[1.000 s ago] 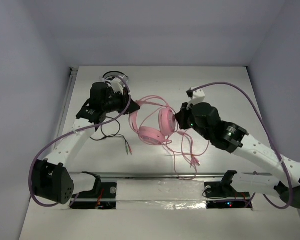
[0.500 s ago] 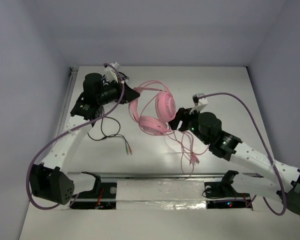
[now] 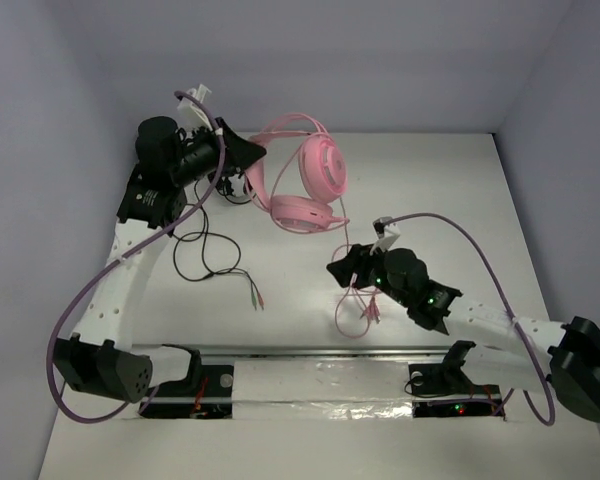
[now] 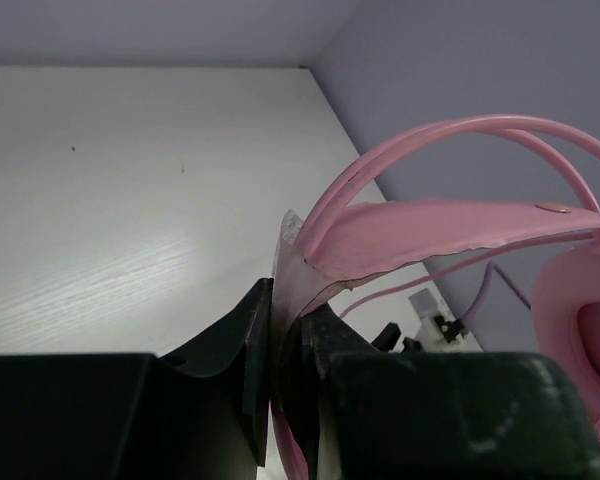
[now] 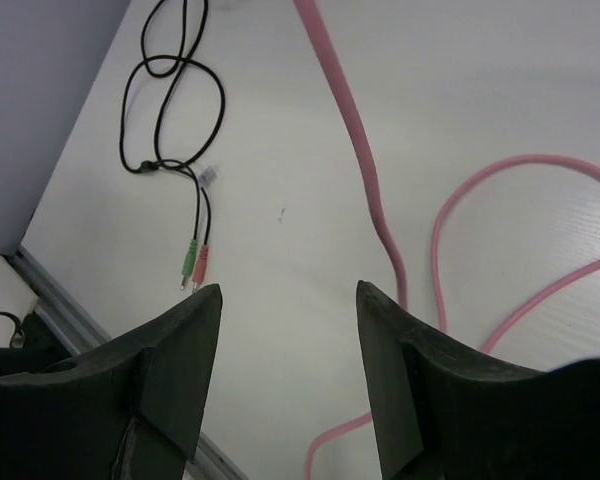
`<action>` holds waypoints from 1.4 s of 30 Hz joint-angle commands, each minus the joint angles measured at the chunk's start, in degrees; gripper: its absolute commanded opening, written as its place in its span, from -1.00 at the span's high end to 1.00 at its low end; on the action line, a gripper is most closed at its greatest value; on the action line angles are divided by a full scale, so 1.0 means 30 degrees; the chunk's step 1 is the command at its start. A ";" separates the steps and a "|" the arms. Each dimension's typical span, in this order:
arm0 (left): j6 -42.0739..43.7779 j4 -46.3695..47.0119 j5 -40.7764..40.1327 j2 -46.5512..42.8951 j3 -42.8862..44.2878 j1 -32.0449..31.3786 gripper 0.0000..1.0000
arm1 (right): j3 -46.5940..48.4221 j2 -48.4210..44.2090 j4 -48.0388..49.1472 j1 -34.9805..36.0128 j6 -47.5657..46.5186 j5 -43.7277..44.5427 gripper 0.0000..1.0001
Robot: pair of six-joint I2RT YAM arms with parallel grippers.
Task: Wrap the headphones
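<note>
Reference landmark: the black cable [image 3: 206,262] lying on the white table [image 3: 460,200], ending in a green and a red plug [image 5: 193,265].

Left gripper [image 3: 242,152]: my fingers [image 4: 258,340] are closed tight on the pink headband [image 4: 430,225], which is pinched flat between them. This gripper stands beyond the black cable, towards the back wall, raised above the table.

The headphones [image 3: 305,180]: they hang from that grip, beyond the black cable and to its right. The headband arches upward in front of the back wall. One round earcup [image 3: 323,165] faces the overhead camera and the other earcup [image 3: 302,213] hangs lower. I cannot tell whether the lower one is clear of the table.

Pink cable [image 3: 348,300]: it drops from the earcups to the table and lies in loose loops to the right of the black cable, well apart from it. In the right wrist view a strand [image 5: 365,165] runs down between the black cable's plugs and a wider pink loop.

Right gripper [image 3: 342,268]: my jaws stand apart with nothing between them. This gripper sits to the right of the black cable, low over the table, just above the pink cable's loops and not touching them as far as I can see.
</note>
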 commanded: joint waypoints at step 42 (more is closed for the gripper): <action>-0.3401 0.1696 0.0082 0.1456 0.4470 0.0875 1.00 | 0.0714 0.8042 0.9146 -0.2613 0.1620 -0.7074 0.20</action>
